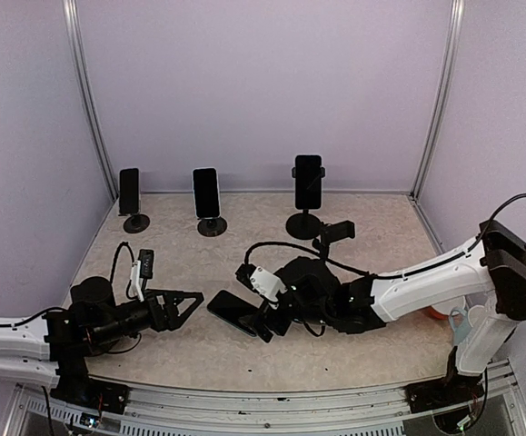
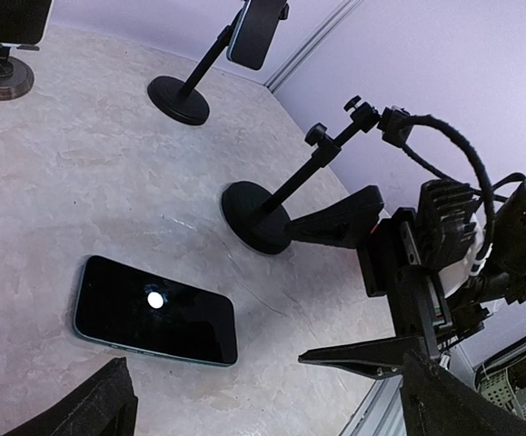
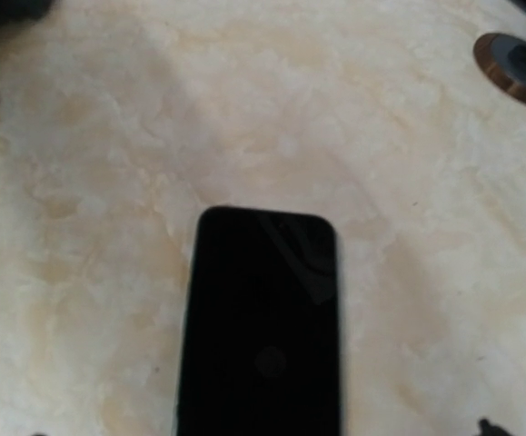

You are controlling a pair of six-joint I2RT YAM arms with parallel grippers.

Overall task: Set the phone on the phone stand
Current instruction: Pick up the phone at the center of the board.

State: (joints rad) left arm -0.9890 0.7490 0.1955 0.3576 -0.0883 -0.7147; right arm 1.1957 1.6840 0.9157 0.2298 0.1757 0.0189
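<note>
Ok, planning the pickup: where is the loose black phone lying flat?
Top view: the flat black phone lies front-centre on the beige table, between the left gripper and the right gripper.

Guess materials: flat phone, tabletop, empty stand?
Phone: glossy black glass face, likely; it mirrors a light spot. Tabletop: beige marbled, matte; stone or laminate, unclear. Empty stand: matte black, no glare; metal or plastic, can't tell.

Open tabletop [image 1: 172, 263] around phone [image 1: 233, 312] — stand base [image 2: 253, 216] just beyond.
</note>
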